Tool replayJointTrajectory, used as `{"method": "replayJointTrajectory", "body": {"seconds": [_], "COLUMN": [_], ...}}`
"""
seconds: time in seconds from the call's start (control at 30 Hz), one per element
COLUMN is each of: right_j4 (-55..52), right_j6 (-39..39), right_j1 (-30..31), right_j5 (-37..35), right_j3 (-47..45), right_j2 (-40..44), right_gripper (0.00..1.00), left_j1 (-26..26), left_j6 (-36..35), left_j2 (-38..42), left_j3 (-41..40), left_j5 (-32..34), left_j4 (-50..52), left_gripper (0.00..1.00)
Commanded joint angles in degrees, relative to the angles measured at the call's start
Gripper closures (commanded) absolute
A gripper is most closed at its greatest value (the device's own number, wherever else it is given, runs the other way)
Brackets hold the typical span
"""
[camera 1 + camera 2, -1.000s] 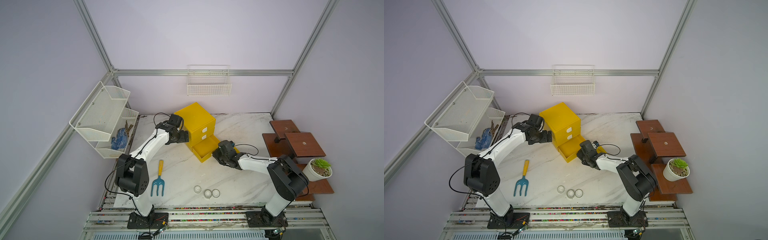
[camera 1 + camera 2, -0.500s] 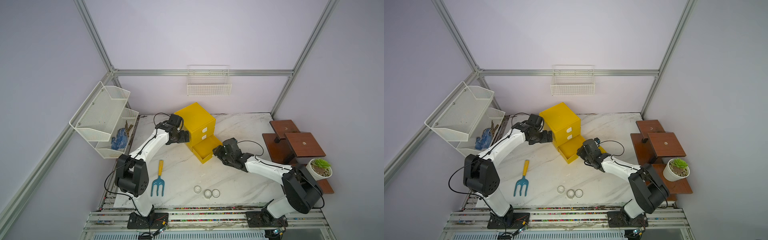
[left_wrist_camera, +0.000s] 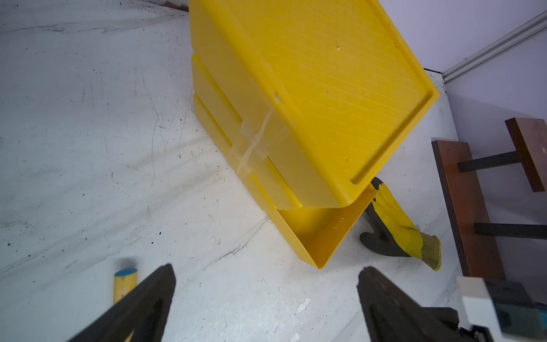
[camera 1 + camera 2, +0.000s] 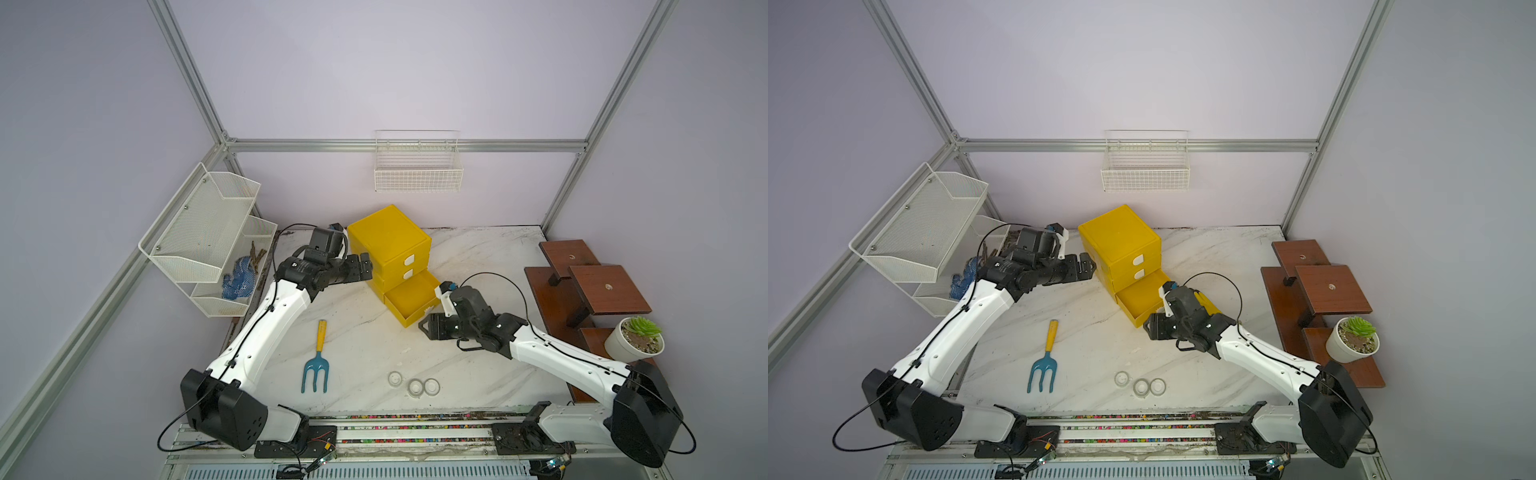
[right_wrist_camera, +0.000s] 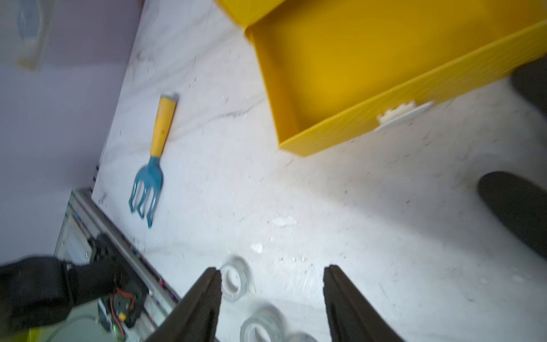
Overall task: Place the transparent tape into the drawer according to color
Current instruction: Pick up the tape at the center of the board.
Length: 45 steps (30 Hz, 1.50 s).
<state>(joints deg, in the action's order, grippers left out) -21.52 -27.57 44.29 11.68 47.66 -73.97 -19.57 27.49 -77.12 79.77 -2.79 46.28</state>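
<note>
Hovering low over the marble table (image 4: pixel 365 340) with the right gripper (image 4: pixel 424 326), just outside the front wall of the pulled-out bottom drawer (image 4: pixel 415 318). Fingers roughly half spread, gripping nothing. Raising the left gripper (image 4: pixel 366 266) at the side of the yellow cabinet (image 4: pixel 386 232), fingers spread wide and likewise empty; cannot tell whether touching the wall or just beside it.

Three tape rolls (image 4: pixel 415 387), clear-greyish at the rim, lying flat in a tight cluster near the table's front edge, well apart from the drawer. Nothing but bare yellow floor visible inside the open drawer. Upper two drawers shut.

Probably calls next for a reach down to the cluster for a single roll. Hazards from here:

- Pinching two rolls together, or knocking a neighbour away, with two of them touching or nearly so and the third just beside.
- Losing a roll mid-carry through a shallow pinch on a smooth, narrow rim.
- Clipping the white tab handle (image 5: pixel 405 114) or the front wall on the way back, pushing the drawer partly shut or shifting the light cabinet.
- Releasing short or wide, landing the roll on the table or on the yellow-and-black glove (image 3: pixel 396 225) beside the drawer.
- Sorting into the wrong drawer, with no view into the shut ones.

Little threat from the garden fork (image 4: pixel 316 368), well off to one side.
</note>
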Motion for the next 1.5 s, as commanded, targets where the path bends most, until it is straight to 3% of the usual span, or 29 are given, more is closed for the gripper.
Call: {"method": "replayJointTrajectory", "body": {"seconds": [0.0, 0.3, 0.6, 1.13, 1.47], "right_j4": [-6.3, -10.5, -17.8, -27.4, -29.8], "right_j6": [7.8, 13.2, 18.7, 22.9, 22.5], "right_j1": [4.5, 14.7, 18.6, 21.0, 21.7], "right_j5": [1.8, -3.9, -6.1, -9.3, -13.2], "right_j3": [0.3, 9.6, 21.0, 31.0, 32.7], "right_j2": [0.2, -13.8, -27.6, -38.4, -41.4], "right_gripper": [0.39, 0.38, 0.36, 0.36, 0.45], "left_j1": [-0.1, -0.1, 0.0, -0.1, -0.1], "left_j6": [0.0, -1.0, -1.2, -1.5, -2.0], "left_j2": [3.8, 8.9, 10.3, 9.7, 9.2], "left_j3": [-1.6, -0.9, 0.7, 1.4, 2.3], "left_j5": [0.2, 3.7, 5.6, 6.0, 6.2], "left_j4": [-0.5, 1.2, 3.6, 4.2, 4.5], "left_gripper": [0.00, 0.00, 0.00, 0.00, 0.00]}}
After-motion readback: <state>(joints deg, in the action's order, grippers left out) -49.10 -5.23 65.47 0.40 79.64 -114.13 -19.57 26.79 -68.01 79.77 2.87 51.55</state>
